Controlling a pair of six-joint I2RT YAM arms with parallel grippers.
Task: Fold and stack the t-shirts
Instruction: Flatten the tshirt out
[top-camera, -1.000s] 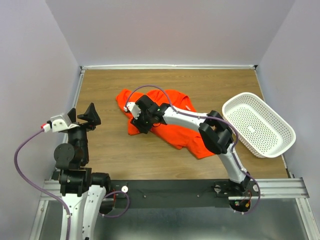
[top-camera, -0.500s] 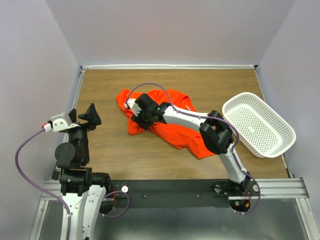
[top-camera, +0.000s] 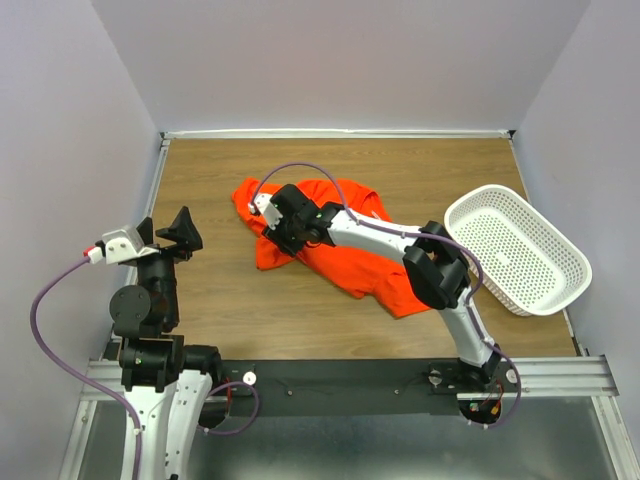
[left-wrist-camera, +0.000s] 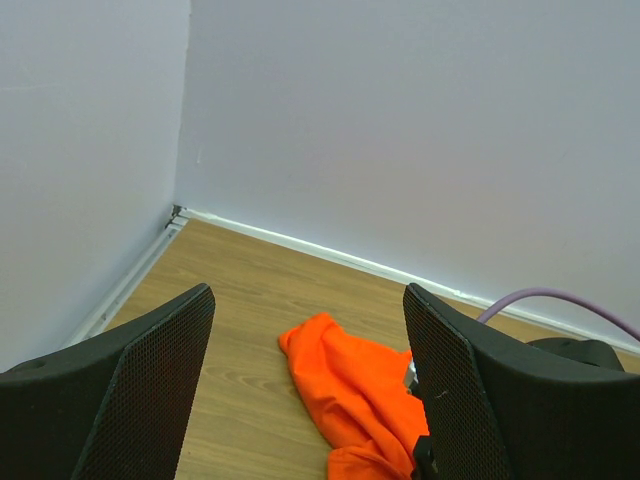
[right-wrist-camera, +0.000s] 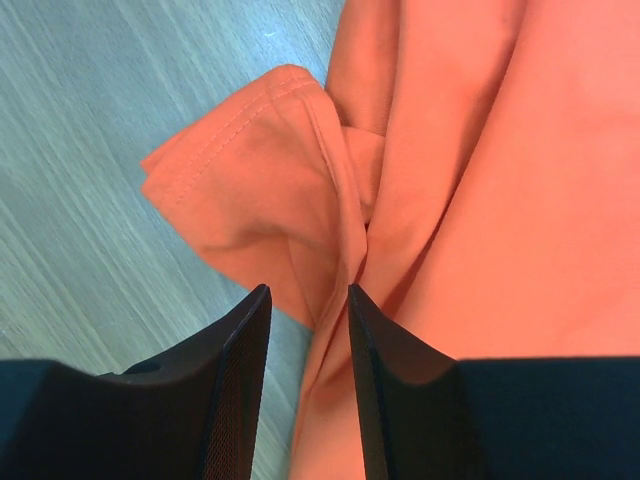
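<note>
One bright orange t-shirt (top-camera: 352, 258) lies crumpled across the middle of the wooden table; it also shows in the left wrist view as an orange t-shirt (left-wrist-camera: 350, 392) and fills the right wrist view as orange cloth (right-wrist-camera: 480, 180). My right gripper (top-camera: 272, 240) is down on the shirt's left edge. Its jaws stand a little apart, straddling a raised fold beside the sleeve hem (right-wrist-camera: 235, 185), right gripper (right-wrist-camera: 308, 292). My left gripper (top-camera: 170, 232) hangs open above the table's left side, apart from the shirt, left gripper (left-wrist-camera: 308, 300).
A white perforated basket (top-camera: 515, 250) sits tilted at the table's right edge. Walls close the table on the left, back and right. Bare wood (top-camera: 210, 290) shows left of the shirt.
The right gripper has shifted slightly up and back along the shirt's left edge, and its jaws have narrowed around the fold. The left arm has not moved.
</note>
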